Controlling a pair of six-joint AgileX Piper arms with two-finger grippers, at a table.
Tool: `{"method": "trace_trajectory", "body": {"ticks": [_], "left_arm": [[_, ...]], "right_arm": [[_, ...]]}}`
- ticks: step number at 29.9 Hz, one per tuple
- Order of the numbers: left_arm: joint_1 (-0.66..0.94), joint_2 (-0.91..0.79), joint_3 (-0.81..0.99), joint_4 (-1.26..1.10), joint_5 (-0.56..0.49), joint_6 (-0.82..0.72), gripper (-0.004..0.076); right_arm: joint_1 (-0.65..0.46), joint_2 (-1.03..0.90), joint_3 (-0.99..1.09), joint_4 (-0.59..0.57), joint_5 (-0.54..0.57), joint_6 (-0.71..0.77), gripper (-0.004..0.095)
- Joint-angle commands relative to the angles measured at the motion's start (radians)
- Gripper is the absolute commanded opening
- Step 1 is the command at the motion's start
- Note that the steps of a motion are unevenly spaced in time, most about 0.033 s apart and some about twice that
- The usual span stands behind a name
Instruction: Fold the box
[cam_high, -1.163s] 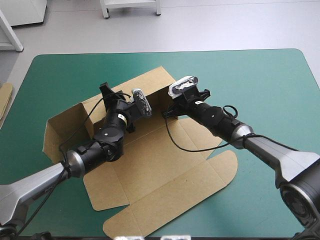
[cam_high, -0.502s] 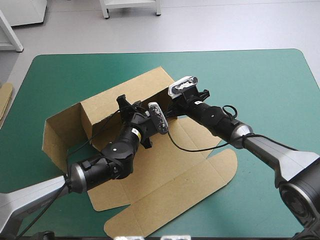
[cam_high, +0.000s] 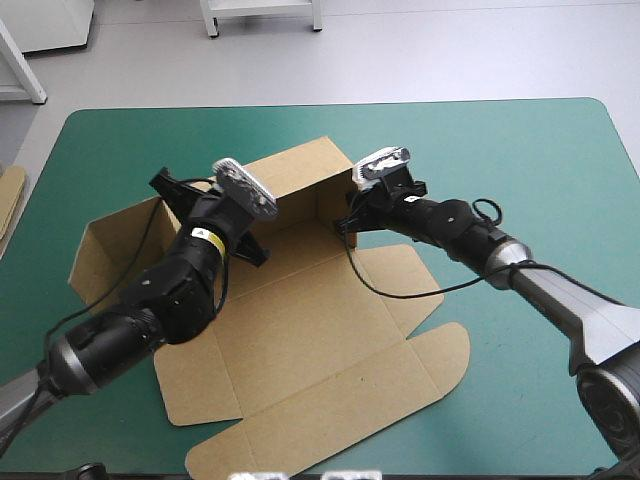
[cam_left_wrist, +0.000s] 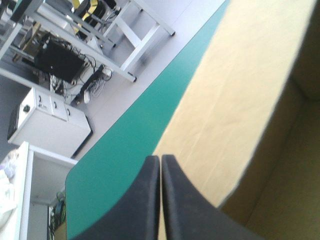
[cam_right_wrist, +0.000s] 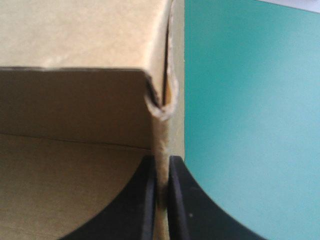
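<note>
Box (cam_high: 300, 330) sits left of centre on the teal-green worktop (cam_high: 520, 150), partway built. Far wall (cam_high: 300, 175) is up. Left wall (cam_high: 110, 245) is up too, leaning outward a bit. Right side flap (cam_high: 395, 275) lies flat. The lid (cam_high: 330, 420), w/ its rounded tuck flaps, is flat on the near side.

Right gripper (cam_right_wrist: 161, 160) is at the far-right corner, clamped on the box. The wrist view shows a thin edge of brown board running out between the black fingers. It looks like the short corner tab (cam_high: 333, 208), bent toward the near side off the far wall's right end. The board's corner is a little frayed just ahead of the tips, and there's bare worktop directly right of it.

Left gripper (cam_left_wrist: 160, 159) is over toward the far-left corner. Its fingers are pressed together into one point, tips in the air well above the far wall. Can't see any board between them, so I read it as clenched on nothing, moving free above the wall rather than touching it.

Step in hand, I'd say, is squaring the far corners w/ the tabs turned in. Next move prob. calls for lifting the right side flap up against that tab and tucking it over, while the tab is kept square. The left wall needs the same treatment. Risk is the far wall flopping back if the pinch lets go early.

Some spare board (cam_high: 10, 195) pokes in at the worktop's left edge, not in play.
</note>
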Motion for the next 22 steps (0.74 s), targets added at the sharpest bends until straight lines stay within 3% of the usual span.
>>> {"method": "trace_trajectory", "body": {"ticks": [1,4,7,15,22], "left_arm": [[0.088,-0.037,-0.079,-0.078,-0.006,0.084,-0.0002],[0.178,-0.038,-0.116,-0.200,-0.023,0.174,-0.0002],[0.261,-0.038,-0.156,-0.342,-0.049,0.239,-0.0002],[0.461,-0.038,-0.260,-0.592,-0.056,0.399,-0.0002],[0.643,-0.019,-0.297,-0.858,-0.033,0.529,-0.0002]], "right_arm": [[-0.094,-0.096,-0.032,-0.104,0.133,0.192,-0.0012],[-0.148,-0.132,-0.032,-0.312,0.220,0.369,-0.0012],[-0.180,-0.177,-0.032,-0.446,0.261,0.508,-0.0013],[-0.210,-0.242,-0.046,-0.513,0.484,0.620,-0.0013],[-0.210,-0.280,-0.110,-0.624,0.572,0.719,-0.0013]]}}
